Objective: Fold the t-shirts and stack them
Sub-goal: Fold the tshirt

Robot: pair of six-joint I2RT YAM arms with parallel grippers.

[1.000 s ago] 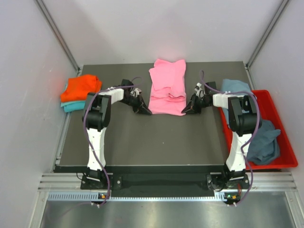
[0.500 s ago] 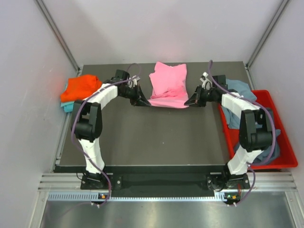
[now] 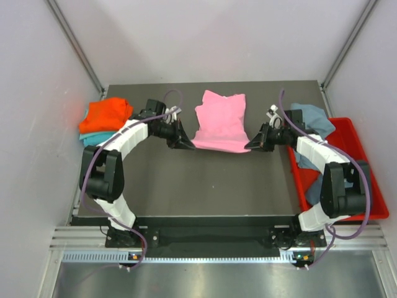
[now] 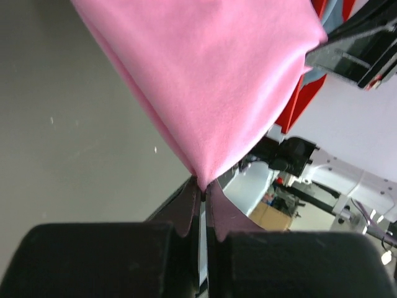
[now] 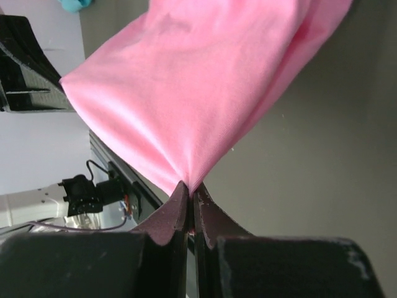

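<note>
Since half a second ago, the pink t-shirt is drawn flatter and slightly nearer, stretched between both arms over the far middle of the table. One near corner is pinched by the left gripper, the other by the right gripper, each with jaws pressed together on cloth.

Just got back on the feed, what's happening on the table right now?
Both arms are working the pink t-shirt: the left gripper and right gripper are each shut on a near corner, stretching that edge between them. An orange t-shirt sits on a teal t-shirt at the left. A grey-blue t-shirt hangs over the red bin on the right.
</note>
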